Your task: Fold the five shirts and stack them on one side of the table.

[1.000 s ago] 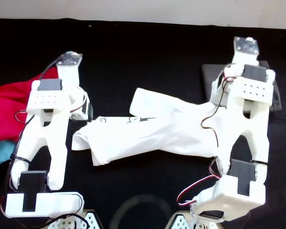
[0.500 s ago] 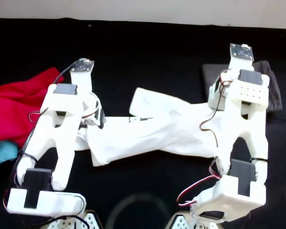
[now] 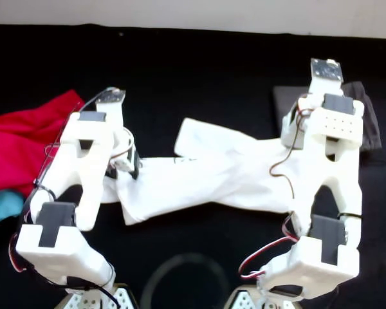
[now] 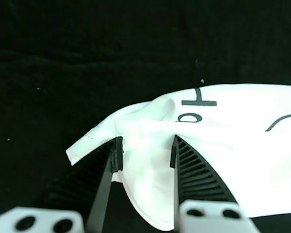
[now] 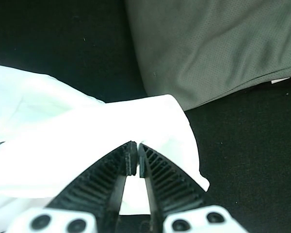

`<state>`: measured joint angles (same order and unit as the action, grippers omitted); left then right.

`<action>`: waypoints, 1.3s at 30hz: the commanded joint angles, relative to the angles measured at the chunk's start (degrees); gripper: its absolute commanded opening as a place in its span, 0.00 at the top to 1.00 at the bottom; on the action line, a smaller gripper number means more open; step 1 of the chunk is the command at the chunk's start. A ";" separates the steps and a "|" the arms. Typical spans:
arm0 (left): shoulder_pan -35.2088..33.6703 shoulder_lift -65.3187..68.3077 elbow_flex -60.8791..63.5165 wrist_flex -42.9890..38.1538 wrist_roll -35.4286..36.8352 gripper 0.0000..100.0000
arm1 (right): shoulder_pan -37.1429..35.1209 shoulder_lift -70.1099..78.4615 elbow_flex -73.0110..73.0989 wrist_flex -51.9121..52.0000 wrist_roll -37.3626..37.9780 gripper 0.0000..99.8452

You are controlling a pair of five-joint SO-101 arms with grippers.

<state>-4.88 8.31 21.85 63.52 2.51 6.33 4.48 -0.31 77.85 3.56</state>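
Now that the left tool [image 4: 145,145] has swung in, jaws apart astride the left end of the crumpled white cotton shirt [image 3: 199,174], with the right tool [image 5: 137,156] clamped on the other end, spreading looks close.

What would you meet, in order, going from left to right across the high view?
In order: red shirt → left hand → white shirt → dark grey shirt.

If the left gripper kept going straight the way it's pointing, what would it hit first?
The white shirt: a fold of its edge sits between the left gripper's open fingers. Past it lies the black table, though depth is unclear.
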 commanded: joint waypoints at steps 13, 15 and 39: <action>-4.70 2.07 -4.26 -1.32 -4.40 0.83 | -0.31 -3.38 -0.22 -0.57 -0.62 0.99; -3.47 2.07 -3.56 -1.41 -4.31 0.83 | -0.40 -3.38 -0.22 -0.66 -0.62 0.99; 0.48 -3.30 -15.78 9.93 -4.13 0.99 | -0.40 -17.71 7.16 -1.01 -0.70 0.99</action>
<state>-5.05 9.89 12.53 68.44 -1.27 6.24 -8.53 4.88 77.85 3.56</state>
